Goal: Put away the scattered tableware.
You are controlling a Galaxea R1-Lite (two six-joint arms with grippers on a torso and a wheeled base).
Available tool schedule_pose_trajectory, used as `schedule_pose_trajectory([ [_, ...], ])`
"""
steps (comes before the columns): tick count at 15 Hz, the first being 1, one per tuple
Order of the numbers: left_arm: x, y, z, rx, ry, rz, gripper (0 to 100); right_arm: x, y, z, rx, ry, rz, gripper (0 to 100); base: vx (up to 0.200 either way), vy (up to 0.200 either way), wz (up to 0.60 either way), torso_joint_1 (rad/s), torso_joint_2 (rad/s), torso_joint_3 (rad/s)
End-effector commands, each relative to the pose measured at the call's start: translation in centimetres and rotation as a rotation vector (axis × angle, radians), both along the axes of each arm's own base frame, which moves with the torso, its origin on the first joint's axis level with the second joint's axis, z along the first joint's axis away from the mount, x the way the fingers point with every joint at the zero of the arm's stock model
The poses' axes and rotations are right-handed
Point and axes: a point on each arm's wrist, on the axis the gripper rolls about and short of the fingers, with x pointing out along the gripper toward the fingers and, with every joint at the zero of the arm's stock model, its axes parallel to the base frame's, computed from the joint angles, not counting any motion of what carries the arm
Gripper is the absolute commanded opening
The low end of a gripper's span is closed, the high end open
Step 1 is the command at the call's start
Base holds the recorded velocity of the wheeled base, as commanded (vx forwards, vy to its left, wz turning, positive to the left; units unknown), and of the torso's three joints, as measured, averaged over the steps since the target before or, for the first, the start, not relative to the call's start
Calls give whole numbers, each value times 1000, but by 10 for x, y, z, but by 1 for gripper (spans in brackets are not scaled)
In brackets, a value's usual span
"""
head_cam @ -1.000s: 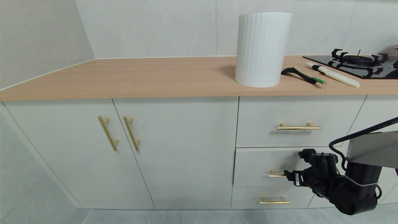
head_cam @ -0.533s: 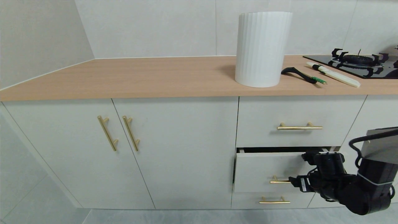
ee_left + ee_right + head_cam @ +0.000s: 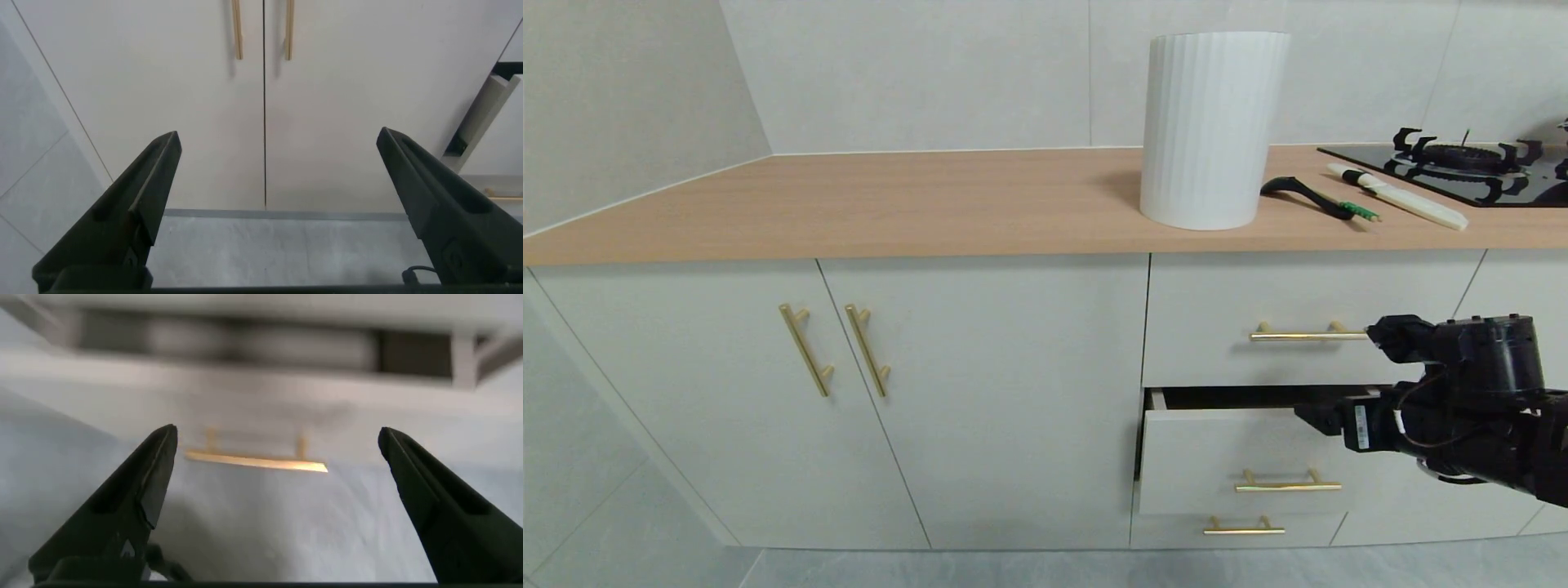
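The middle drawer (image 3: 1217,449) has slid farther out, and the right hand (image 3: 1343,377) has left its brass handle (image 3: 1287,486) and risen, fingers spread, before the drawer's gap. The left hand (image 3: 274,208), also spread, faces the cupboard doors (image 3: 327,106). On the worktop (image 3: 890,204), a black spoon (image 3: 1307,196) and a white knife (image 3: 1401,206) lie beside the white ribbed canister (image 3: 1213,131).

We see a wood-brown counter (image 3: 890,204) carrying a white jar (image 3: 1213,131) with fine vertical ribs, a black spoon (image 3: 1303,194), a cream knife (image 3: 1409,209) with a black band, and a glossy black hob (image 3: 1462,175). The cupboards (image 3: 980,392) are pale grey, their handles (image 3: 1309,334) gold. The left gripper (image 3: 274,204) and right gripper (image 3: 1343,377) are black.
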Motion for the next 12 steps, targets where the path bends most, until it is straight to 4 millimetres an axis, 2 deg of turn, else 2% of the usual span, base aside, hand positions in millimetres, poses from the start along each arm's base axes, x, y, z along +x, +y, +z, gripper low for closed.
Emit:
schedule_pose_trajectory([
  [1,0,0,0,0,0,0,100,18,7,11,16,-48,11,100,0,0,0,0,0,0],
  [2,0,0,0,0,0,0,100,29,10,5,9,-34,7,100,0,0,0,0,0,0],
  [3,0,0,0,0,0,0,100,31,10,3,7,-30,6,100,0,0,0,0,0,0],
  [6,0,0,0,0,0,0,100,44,13,-22,-6,19,0,100,0,0,0,0,0,0],
  [12,0,0,0,0,0,0,100,69,18,-66,-23,-15,-45,100,0,0,0,0,0,0],
])
